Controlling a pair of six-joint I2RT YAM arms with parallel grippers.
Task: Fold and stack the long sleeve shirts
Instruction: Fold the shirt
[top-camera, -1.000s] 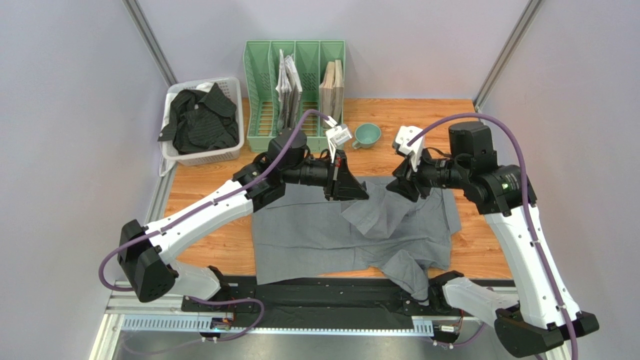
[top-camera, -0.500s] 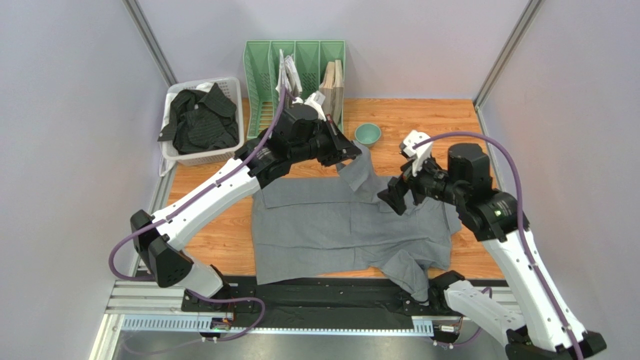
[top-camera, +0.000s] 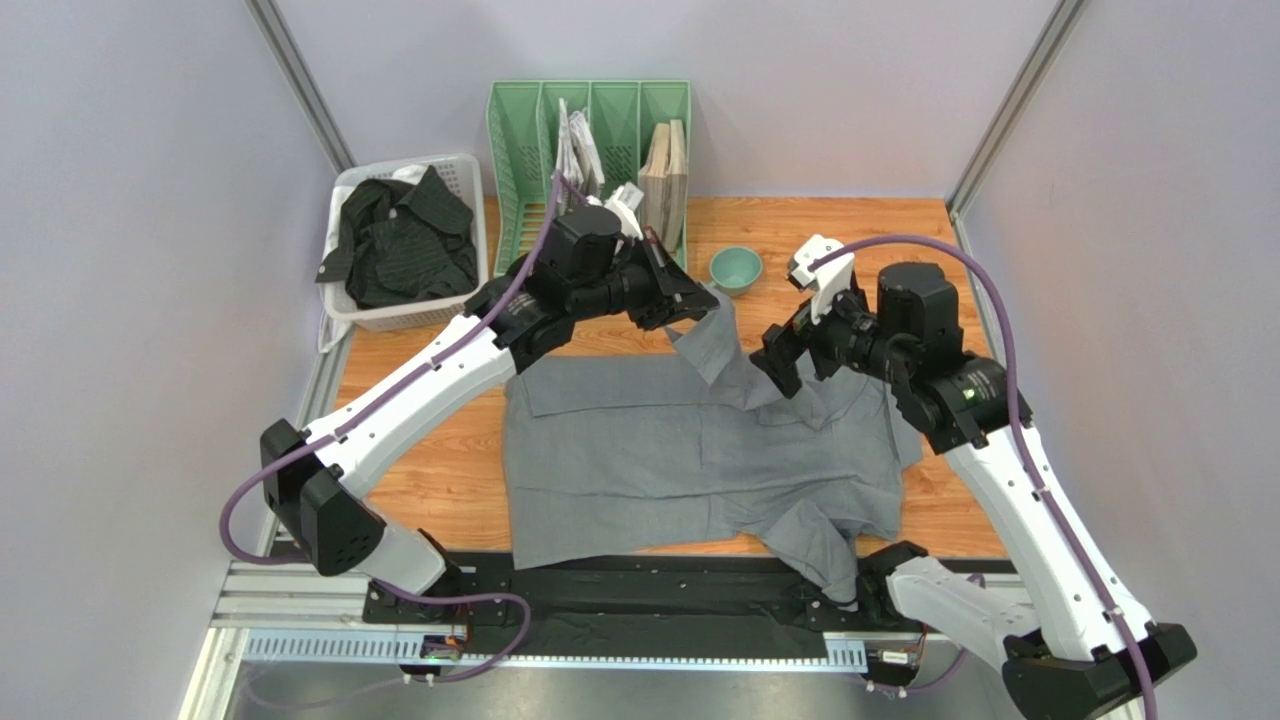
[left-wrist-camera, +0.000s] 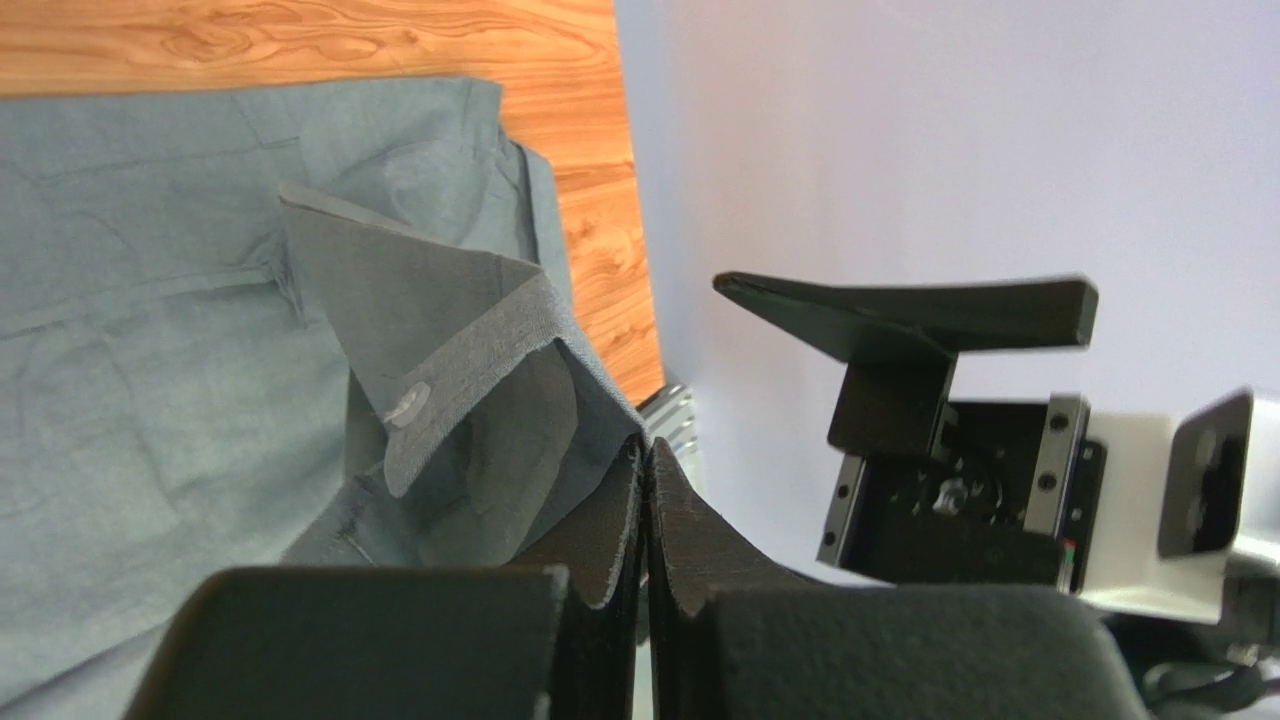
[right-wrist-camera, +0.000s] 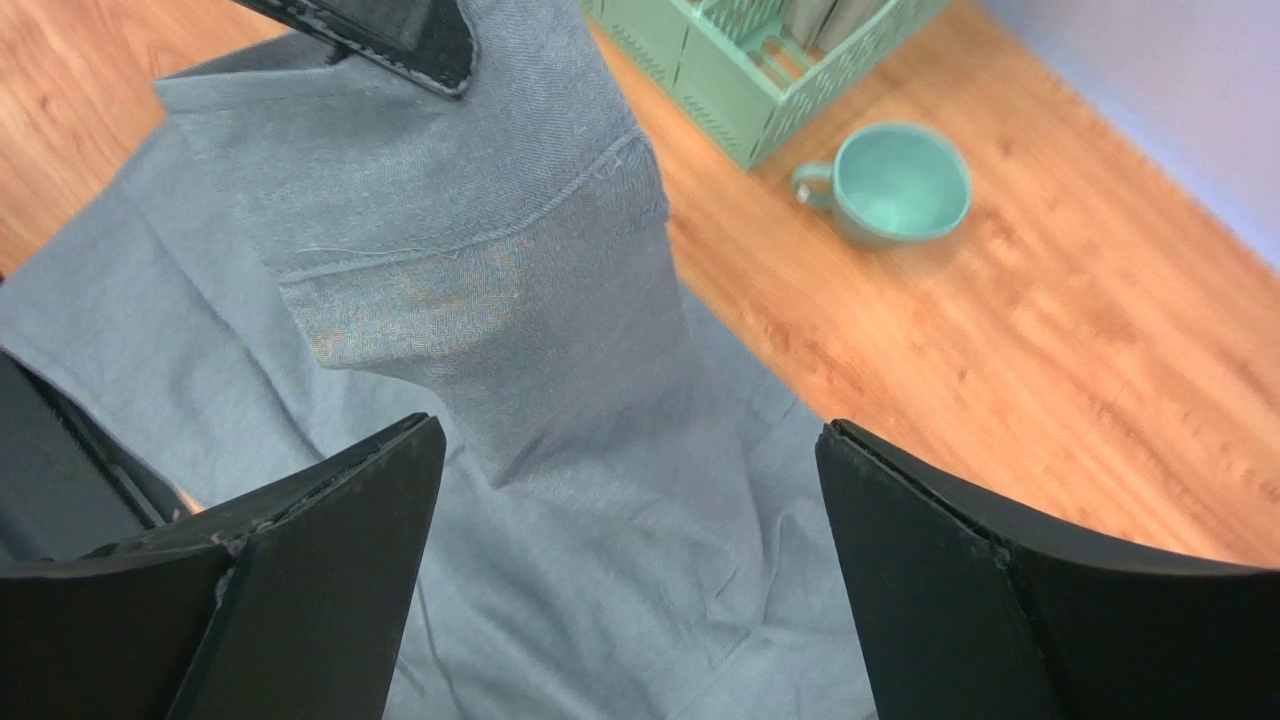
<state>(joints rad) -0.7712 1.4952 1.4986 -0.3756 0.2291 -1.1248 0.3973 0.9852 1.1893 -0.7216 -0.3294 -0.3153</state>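
Observation:
The grey long sleeve shirt (top-camera: 661, 450) lies spread on the wooden table. One sleeve (top-camera: 721, 348) is lifted off it by the cuff (left-wrist-camera: 451, 375). My left gripper (top-camera: 700, 305) is shut on that cuff, its jaws (left-wrist-camera: 646, 458) pressed together on the cloth. My right gripper (top-camera: 778, 365) hangs open just right of the raised sleeve (right-wrist-camera: 496, 285). Its fingers (right-wrist-camera: 323, 503) stand wide apart above the shirt with nothing between them. The black striped long sleeve shirt (top-camera: 398, 240) lies crumpled in a white basket (top-camera: 451, 312) at the back left.
A green slotted file rack (top-camera: 589, 135) with papers stands at the back, close behind my left gripper. A teal mug (top-camera: 735, 269) sits on the table right of it. Pale lavender walls close in both sides. A black rail (top-camera: 631, 585) runs along the near edge.
My right gripper has opened and let go of the sleeve. My left gripper has carried the cuff up and toward the back of the table, near the rack.

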